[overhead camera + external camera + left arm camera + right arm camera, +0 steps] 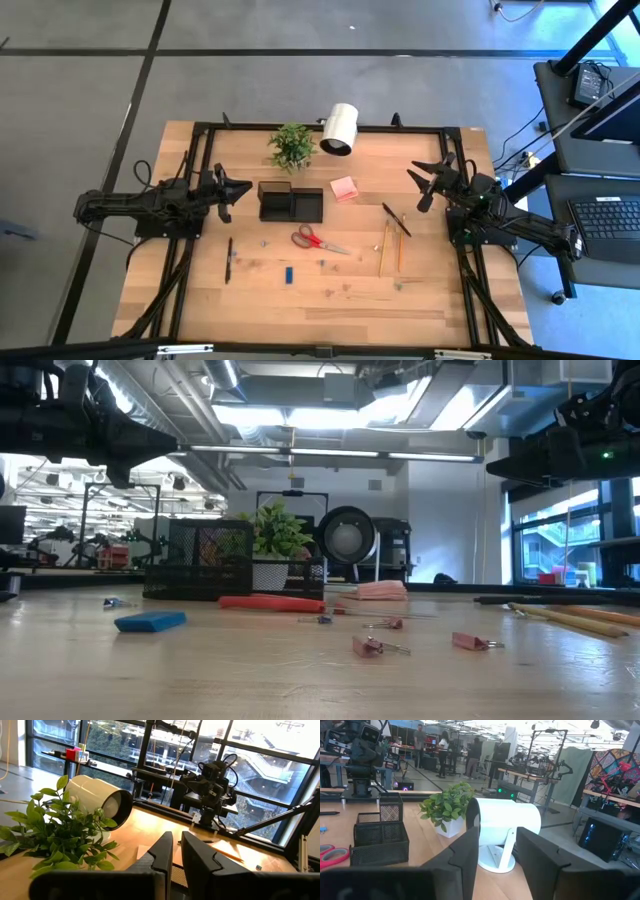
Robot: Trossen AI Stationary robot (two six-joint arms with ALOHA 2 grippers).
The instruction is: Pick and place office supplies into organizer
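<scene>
The black mesh organizer [290, 202] stands on the table just right of my left gripper [238, 192], which hovers with only a narrow gap between its fingers [177, 837]. My right gripper [420, 185] hovers open near the table's right edge [497, 832]. Lying flat on the table are red-handled scissors [315, 238], a pink sticky-note pad [344, 188], a small blue block [288, 273], a dark pen [229, 260], a second dark pen [396, 218], two yellow pencils [390, 246] and tiny clips [370, 647].
A green potted plant [291, 146] and a white cylindrical lamp [340, 128] stand at the far edge behind the organizer. A black metal frame [200, 128] runs along the table's sides. Bare wood [430, 310] lies toward the near edge.
</scene>
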